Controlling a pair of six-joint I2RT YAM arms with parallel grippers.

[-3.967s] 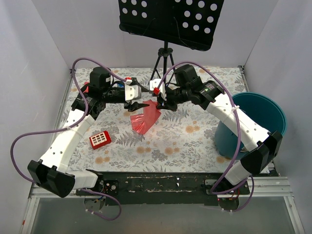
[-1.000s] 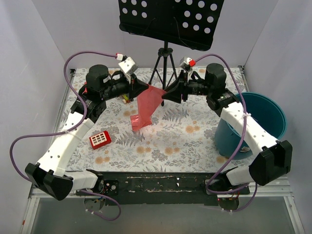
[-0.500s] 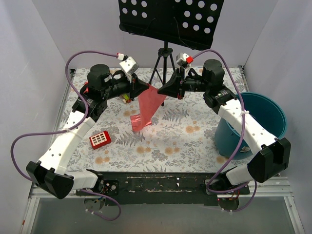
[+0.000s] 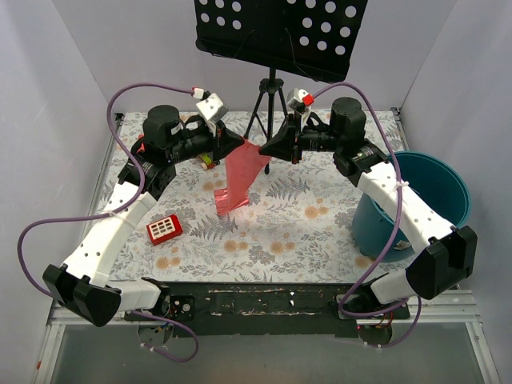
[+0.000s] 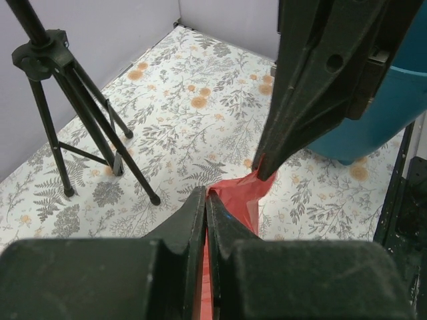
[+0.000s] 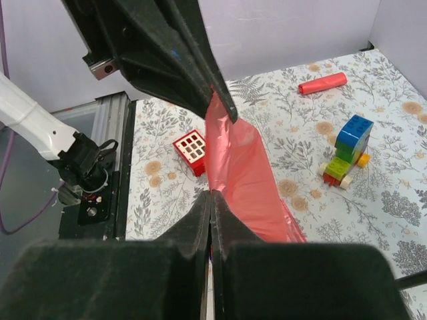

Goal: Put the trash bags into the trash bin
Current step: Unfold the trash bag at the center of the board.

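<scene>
My left claw [image 4: 238, 145] and right claw [image 4: 270, 152] each pinch the red trash bag [image 4: 240, 178]; I should carry it level, in step, over the teal trash bin [image 4: 366, 226].

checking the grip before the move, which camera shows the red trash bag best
Top external: the whole trash bag shows, stretched between the left gripper and right gripper. The right wrist shows a broad stretch of it up close; the left wrist only a small corner.
</scene>
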